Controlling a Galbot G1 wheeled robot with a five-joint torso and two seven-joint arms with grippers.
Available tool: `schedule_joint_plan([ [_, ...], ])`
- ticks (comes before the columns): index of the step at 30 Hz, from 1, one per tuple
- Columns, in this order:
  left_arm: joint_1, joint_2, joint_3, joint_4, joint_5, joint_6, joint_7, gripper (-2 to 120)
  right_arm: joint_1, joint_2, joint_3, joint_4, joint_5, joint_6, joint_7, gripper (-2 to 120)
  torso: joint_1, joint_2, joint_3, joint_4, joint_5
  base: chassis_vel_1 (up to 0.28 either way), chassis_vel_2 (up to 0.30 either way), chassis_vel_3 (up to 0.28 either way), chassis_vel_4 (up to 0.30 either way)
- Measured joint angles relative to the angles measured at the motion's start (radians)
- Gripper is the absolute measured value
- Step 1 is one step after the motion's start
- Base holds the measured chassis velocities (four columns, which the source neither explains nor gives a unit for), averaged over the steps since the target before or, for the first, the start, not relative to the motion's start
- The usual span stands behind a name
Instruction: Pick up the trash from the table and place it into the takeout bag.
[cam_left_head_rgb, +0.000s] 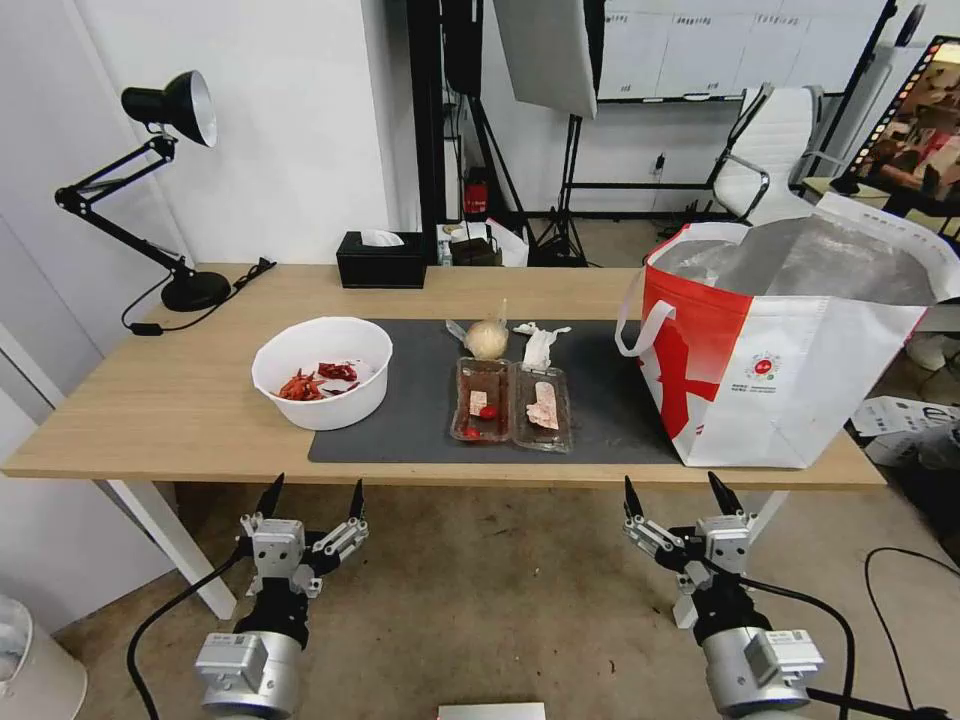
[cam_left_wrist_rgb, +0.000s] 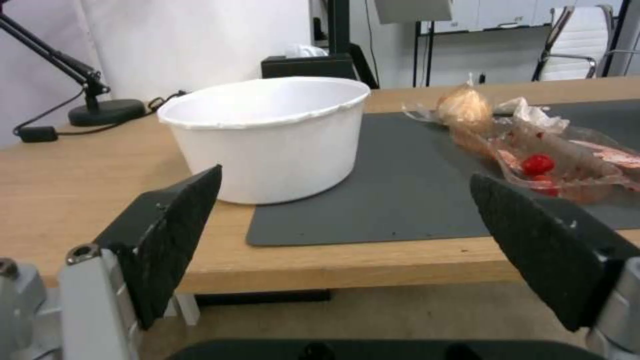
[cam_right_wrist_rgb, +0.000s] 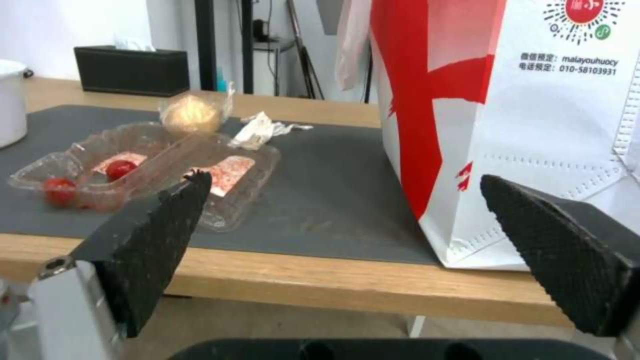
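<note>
both claws are hanging wide and empty in front of the table (cam_left_head_rgb: 150, 400) edge: left gripper (cam_left_head_rgb: 312, 498) lower left, right gripper (cam_left_head_rgb: 683, 494) lower right. the trash, including the hinged tray (cam_left_head_rgb: 511, 402), is lying at frame centre; the takeout bag (cam_left_head_rgb: 790, 350) is standing right. the flimsy tray is likely risking spilled tomatoes if squeezed.

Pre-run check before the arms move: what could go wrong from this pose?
1. The clear plastic hinged tray lies open with two red cherry tomatoes; a pinch could flex it and spill them onto the dark grey mat.
2. The white bowl of red chillies looks wide for the open left gripper.
3. The boxy white and red takeout bag is soft-walled; the right gripper might snag its rim.
</note>
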Motion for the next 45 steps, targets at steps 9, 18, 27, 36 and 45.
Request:
schedule_joint_plan([
  [9, 0.000, 0.000, 0.000, 0.000, 0.000, 0.000, 0.000, 100, 0.000, 0.000, 0.000, 0.000, 0.000, 0.000, 0.000, 100, 0.000, 0.000, 0.000, 0.0000, 0.0000, 0.000, 0.000, 0.000, 0.000],
  [18, 0.000, 0.000, 0.000, 0.000, 0.000, 0.000, 0.000, 100, 0.000, 0.000, 0.000, 0.000, 0.000, 0.000, 0.000, 100, 0.000, 0.000, 0.000, 0.0000, 0.0000, 0.000, 0.000, 0.000, 0.000],
  [27, -0.127, 0.144, 0.107, 0.011, -0.138, -0.038, -0.155, 100, 0.009, -0.155, 0.100, 0.065, 0.156, -0.179, -0.029, 100, 0.000, 0.000, 0.000, -0.0004, 0.0001, 0.000, 0.000, 0.000, 0.000],
  [36, -0.126, 0.146, 0.119, 0.030, -0.142, -0.062, -0.149, 100, 0.015, -0.209, 0.115, 0.079, 0.217, -0.242, -0.050, 100, 0.000, 0.000, 0.000, 0.0001, 0.0001, 0.000, 0.000, 0.000, 0.000],
  [45, -0.123, 0.144, 0.120, 0.025, -0.141, -0.066, -0.134, 100, 0.015, -0.202, 0.096, 0.074, 0.216, -0.241, -0.053, 100, 0.000, 0.000, 0.000, 0.0000, 0.0000, 0.000, 0.000, 0.000, 0.000],
])
